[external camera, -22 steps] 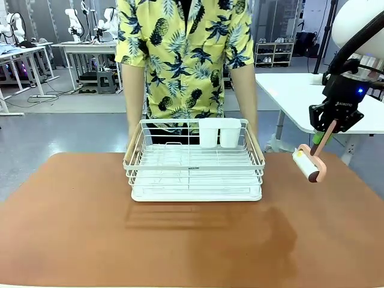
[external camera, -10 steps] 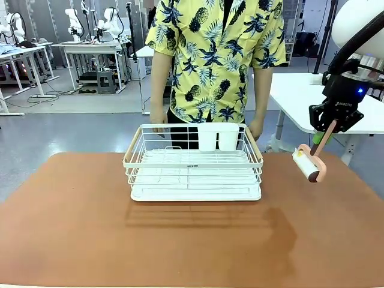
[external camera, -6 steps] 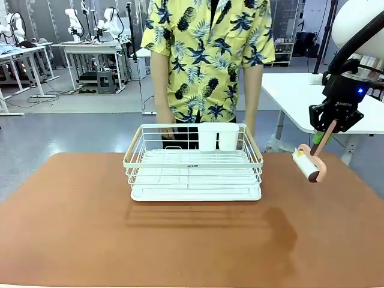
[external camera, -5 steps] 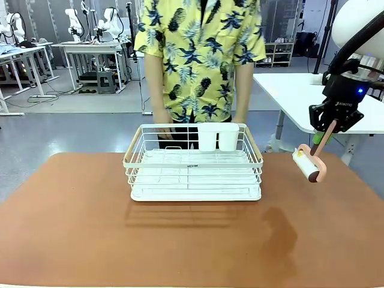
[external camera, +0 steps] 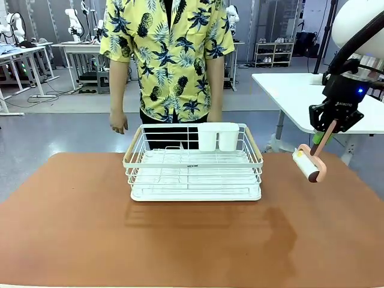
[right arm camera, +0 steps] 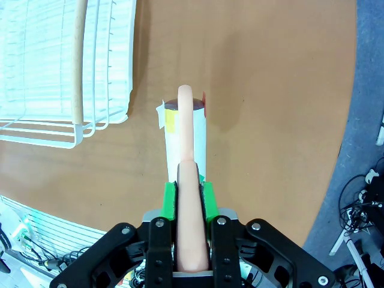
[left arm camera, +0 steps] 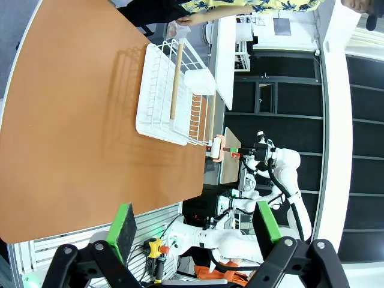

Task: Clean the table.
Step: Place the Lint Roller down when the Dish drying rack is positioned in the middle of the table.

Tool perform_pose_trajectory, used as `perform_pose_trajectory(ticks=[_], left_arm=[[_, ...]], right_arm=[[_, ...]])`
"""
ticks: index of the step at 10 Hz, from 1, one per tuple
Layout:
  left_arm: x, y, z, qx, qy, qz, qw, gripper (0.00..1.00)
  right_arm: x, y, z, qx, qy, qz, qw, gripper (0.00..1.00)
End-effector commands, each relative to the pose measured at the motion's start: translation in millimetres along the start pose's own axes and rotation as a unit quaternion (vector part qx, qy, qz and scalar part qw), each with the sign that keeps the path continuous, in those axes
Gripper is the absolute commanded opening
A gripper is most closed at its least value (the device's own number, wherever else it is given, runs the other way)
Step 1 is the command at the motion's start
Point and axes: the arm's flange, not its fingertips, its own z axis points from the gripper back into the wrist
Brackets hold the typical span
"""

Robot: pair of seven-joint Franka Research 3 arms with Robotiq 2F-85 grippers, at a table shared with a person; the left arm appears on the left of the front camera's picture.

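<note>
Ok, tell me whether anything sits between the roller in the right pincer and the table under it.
Nothing visible does. The right pincer is shut on the lint roller, which hangs above bare table. The white wire rack stands apart, toward the middle.

- Robotics lab, open-plan hall with a grey floor (external camera: 66, 123).
- Back left: grey workbenches (external camera: 84, 47) carrying white robot arms (external camera: 75, 21), cables trailing on the floor under them.
- Right: white-topped table (external camera: 300, 90) on metal legs; behind it a shelving rack (external camera: 274, 53) with small items, too small to identify.
- Black tripod stand (external camera: 329, 33) near the right edge.
- Left wrist view: more white arms (left arm camera: 282, 174) at another station, dark panelled wall (left arm camera: 264, 114) behind them.
- Person in a yellow print shirt (external camera: 168, 57) stands just behind the brown table.
</note>
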Motion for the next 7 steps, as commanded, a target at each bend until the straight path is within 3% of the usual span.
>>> perform_pose_trajectory(ticks=[1, 4, 5, 6, 7], left_arm=[[-3, 1, 1, -0.005, -0.003, -0.008, 1.0, 1.0], [-3, 1, 1, -0.005, -0.003, -0.008, 1.0, 1.0], [-3, 1, 1, -0.005, -0.003, -0.008, 1.0, 1.0], [-3, 1, 1, -0.005, -0.003, -0.008, 1.0, 1.0], [-3, 1, 1, -0.005, -0.003, -0.008, 1.0, 1.0]], right_arm=[[-1, 2, 3, -0.004, 0.001, -0.003, 1.0, 0.21], [9, -3, 2, 0.0, 0.006, -0.018, 1.0, 0.21], [18, -5, 1, -0.03, -0.012, -0.103, 0.994, 0.21], [26, -6, 3, -0.049, -0.046, -0.209, 0.976, 0.21], [34, -7, 5, -0.035, -0.058, -0.324, 0.944, 0.21]])
